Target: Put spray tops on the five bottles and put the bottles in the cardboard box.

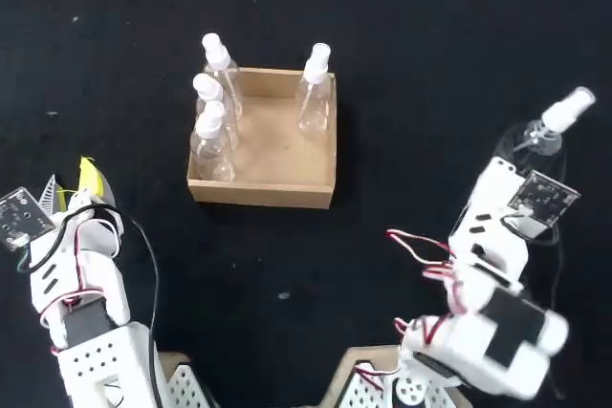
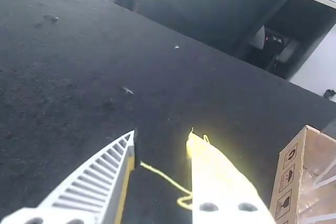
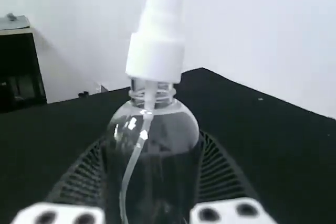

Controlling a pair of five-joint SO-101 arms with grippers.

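Right gripper [image 1: 528, 147] sits well apart from cardboard box [image 1: 263, 193], which holds four topped bottles [image 1: 212, 131] and lies across the table [image 1: 411, 64] toward left gripper [image 2: 161, 136] (open, empty, nearer). R jaws clamp 5th bottle [image 3: 157, 140], spray top [image 3: 157, 51] on, neck pointing away from wrist. Carry prob runs across to box.
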